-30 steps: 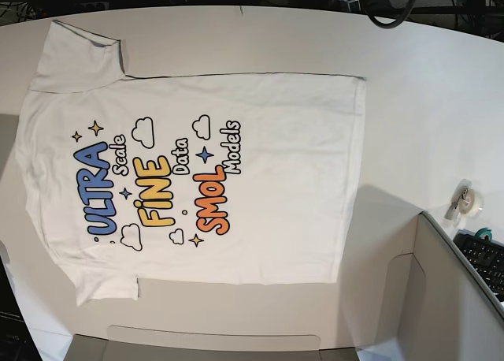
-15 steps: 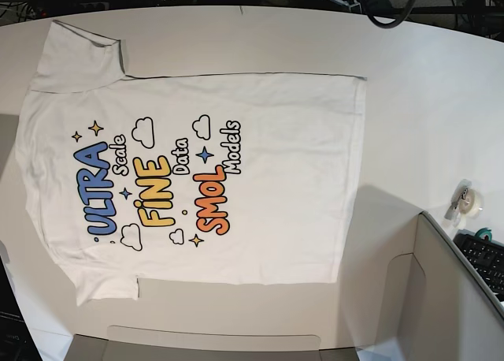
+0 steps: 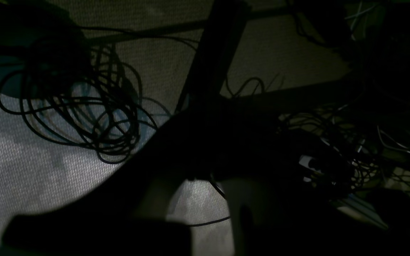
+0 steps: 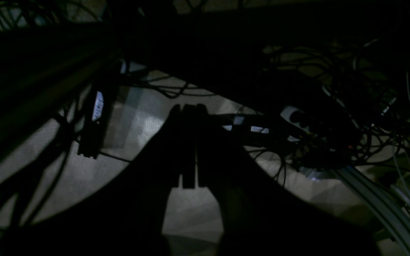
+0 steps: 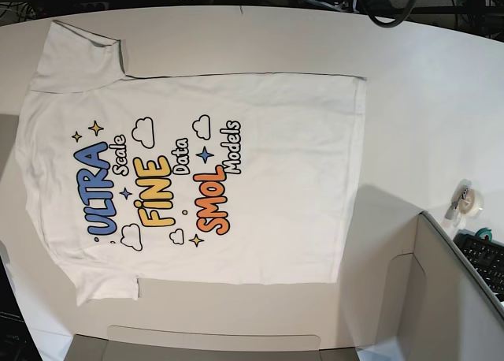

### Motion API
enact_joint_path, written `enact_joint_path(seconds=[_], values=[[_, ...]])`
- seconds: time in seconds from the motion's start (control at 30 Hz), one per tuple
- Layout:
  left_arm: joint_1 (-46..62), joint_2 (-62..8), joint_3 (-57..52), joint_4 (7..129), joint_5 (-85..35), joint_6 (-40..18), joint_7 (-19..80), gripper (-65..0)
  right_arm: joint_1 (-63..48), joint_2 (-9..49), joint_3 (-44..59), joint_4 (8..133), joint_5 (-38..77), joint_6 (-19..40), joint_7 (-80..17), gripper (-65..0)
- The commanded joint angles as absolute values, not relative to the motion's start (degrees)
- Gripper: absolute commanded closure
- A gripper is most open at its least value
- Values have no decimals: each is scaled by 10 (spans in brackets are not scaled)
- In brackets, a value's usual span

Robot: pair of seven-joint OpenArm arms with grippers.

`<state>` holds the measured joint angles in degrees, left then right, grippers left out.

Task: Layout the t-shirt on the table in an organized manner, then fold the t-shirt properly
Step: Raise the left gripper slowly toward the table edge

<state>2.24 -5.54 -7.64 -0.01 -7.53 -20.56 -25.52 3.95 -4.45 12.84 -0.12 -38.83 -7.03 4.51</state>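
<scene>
1. Left wrist view: it is very dark here. The camera looks down past the counter at the carpeted floor [image 3: 41, 177], where a loose coil of black cables [image 3: 80, 117] lies. The left pincer [image 3: 222, 192] is only a black shape with pale patches; it appears shut and I see nothing in it.

2. Right wrist view: the right pincer [image 4: 189, 142] is a dark outline with its jaws pressed together and nothing between them. Beneath it are more floor, tangled wiring and a power strip [image 4: 301, 119].

3. Base view: the t-shirt [image 5: 197, 180] lies flat and print-up on the counter [image 5: 425, 85], collar end toward the picture's left, hem toward its right, both sleeves spread. Neither arm is over it. I judge the laying-out done and the fold not yet begun; the next move calls for both arms to come up over the counter and take hold of an edge. A tape roll [image 5: 470, 201], a grey panel [image 5: 449, 298] and a keyboard [image 5: 484, 258] sit well apart from the cloth, so nothing blocks the fold.
</scene>
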Motion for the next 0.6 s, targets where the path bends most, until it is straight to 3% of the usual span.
enact_joint_path(seconds=[0.0, 0.5, 0.57], values=[[24, -55, -75, 0, -75, -208, -262, 0, 42, -44, 129, 0, -388, -72, 51, 0], [70, -43, -73, 1, -74, -208, -262, 0, 42, -36, 129, 0, -388, -72, 48, 0], [91, -43, -73, 44, -74, -208, -262, 0, 42, -36, 129, 0, -388, -72, 51, 0]])
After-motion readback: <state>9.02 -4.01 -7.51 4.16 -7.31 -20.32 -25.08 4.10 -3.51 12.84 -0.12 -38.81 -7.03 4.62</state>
